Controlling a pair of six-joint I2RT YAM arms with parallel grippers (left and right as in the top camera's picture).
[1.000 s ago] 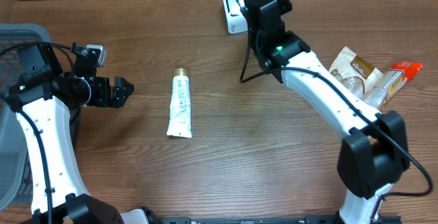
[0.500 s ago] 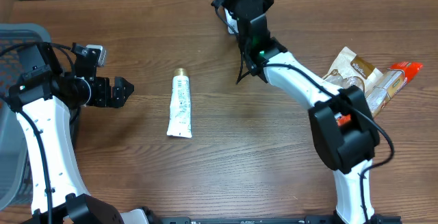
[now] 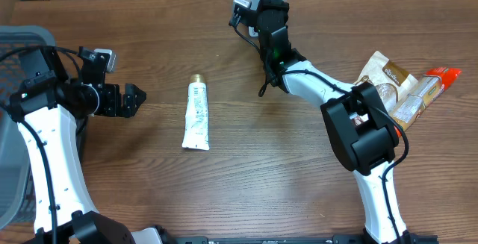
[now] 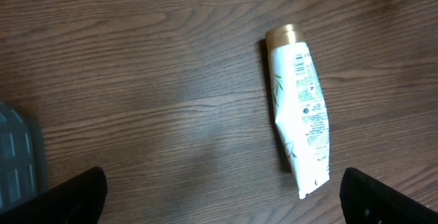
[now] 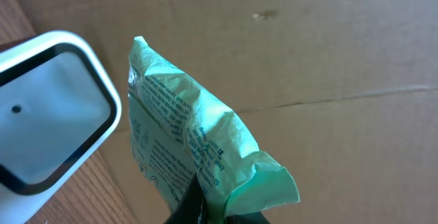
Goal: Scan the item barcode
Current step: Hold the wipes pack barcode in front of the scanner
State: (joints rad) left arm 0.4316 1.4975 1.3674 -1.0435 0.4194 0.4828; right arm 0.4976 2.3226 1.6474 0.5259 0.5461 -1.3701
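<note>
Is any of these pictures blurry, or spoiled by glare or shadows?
Overhead view: evenly lit, the tube casting barely any shadow. Left wrist view: table grain crisp, a soft dark patch left of the tube. Right wrist view: green packet sharp, scanner window hazy grey.

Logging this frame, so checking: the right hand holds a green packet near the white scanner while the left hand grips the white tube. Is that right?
Not quite. The left hand grips nothing: it is open, and the white tube lies on the table apart from it, as the overhead view shows. The right hand does hold the green packet near the white scanner.
</note>
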